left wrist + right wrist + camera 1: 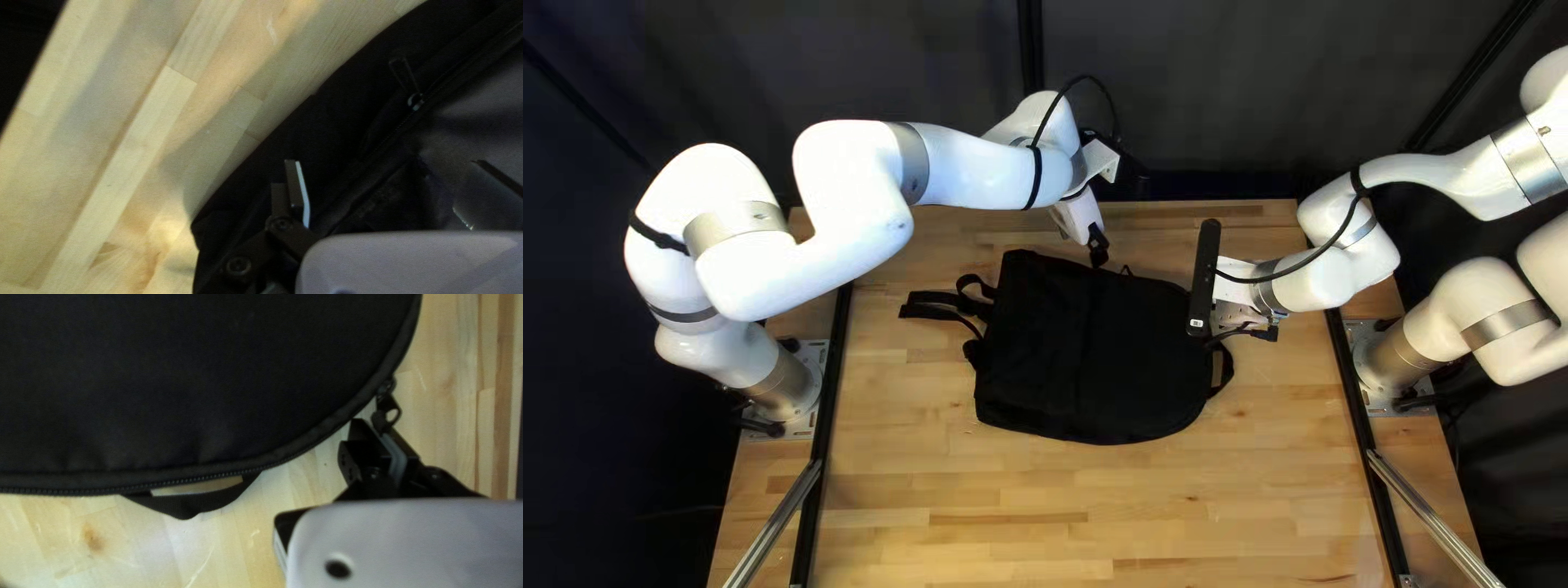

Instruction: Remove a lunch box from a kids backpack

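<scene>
A black backpack [1089, 348] lies flat on the table. My left gripper [1098, 246] is over its far edge. My right gripper [1241, 311] is at its right end, fingertips hidden in the top left view. Seen from the left wrist, my left gripper [389, 196] stands open above the dark cloth [327, 125], with a zipper pull [406, 77] ahead of it. In the right wrist view my right gripper [388, 436] is shut on a zipper pull [389, 411] at the backpack's curved, zipped rim [321, 433]. No lunch box shows.
Straps [942, 305] extend from the backpack's left end. A carry loop [188, 505] sticks out beside the rim near my right gripper. Dark rails [826, 403] run along the table's left and right sides, and a dark curtain hangs behind it.
</scene>
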Action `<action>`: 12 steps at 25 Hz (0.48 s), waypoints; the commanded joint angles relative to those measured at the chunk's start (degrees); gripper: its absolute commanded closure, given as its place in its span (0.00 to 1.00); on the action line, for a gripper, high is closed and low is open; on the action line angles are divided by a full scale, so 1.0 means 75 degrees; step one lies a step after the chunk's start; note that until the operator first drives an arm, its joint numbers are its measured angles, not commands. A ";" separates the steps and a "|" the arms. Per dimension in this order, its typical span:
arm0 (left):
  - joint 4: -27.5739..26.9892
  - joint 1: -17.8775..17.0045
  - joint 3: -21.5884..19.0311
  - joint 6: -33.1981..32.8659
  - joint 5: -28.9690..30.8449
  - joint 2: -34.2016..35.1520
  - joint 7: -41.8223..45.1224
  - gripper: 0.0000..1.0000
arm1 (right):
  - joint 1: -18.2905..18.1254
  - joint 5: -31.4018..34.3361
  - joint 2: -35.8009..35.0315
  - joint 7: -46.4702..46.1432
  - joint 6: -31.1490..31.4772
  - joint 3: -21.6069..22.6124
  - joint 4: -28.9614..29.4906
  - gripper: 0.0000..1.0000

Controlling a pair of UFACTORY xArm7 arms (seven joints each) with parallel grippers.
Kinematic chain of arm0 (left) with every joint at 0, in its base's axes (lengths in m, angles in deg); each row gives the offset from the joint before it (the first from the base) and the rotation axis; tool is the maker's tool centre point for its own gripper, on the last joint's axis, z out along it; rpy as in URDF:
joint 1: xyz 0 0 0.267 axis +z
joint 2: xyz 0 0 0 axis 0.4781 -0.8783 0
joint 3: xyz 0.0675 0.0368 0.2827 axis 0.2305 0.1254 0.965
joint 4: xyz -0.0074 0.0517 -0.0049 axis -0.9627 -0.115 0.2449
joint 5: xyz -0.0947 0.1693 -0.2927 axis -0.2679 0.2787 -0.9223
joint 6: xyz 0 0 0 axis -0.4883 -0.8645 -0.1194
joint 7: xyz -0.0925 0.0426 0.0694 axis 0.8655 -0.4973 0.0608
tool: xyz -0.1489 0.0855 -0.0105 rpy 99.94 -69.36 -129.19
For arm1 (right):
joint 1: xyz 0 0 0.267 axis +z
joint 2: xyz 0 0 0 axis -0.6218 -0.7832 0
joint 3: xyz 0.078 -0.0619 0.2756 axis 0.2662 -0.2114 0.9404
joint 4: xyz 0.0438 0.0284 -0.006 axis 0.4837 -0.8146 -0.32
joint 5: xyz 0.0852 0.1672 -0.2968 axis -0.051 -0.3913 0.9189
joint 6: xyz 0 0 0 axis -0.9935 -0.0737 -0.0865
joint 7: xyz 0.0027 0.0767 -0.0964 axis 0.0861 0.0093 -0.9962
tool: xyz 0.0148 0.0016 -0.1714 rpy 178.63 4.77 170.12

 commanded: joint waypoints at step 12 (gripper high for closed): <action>-0.0607 0.0073 -0.0411 0.0789 -0.0138 -0.0556 0.0034 0.11 | 0.0033 -0.0024 -0.0165 -0.0022 -0.0082 -0.0041 0.0119 1.00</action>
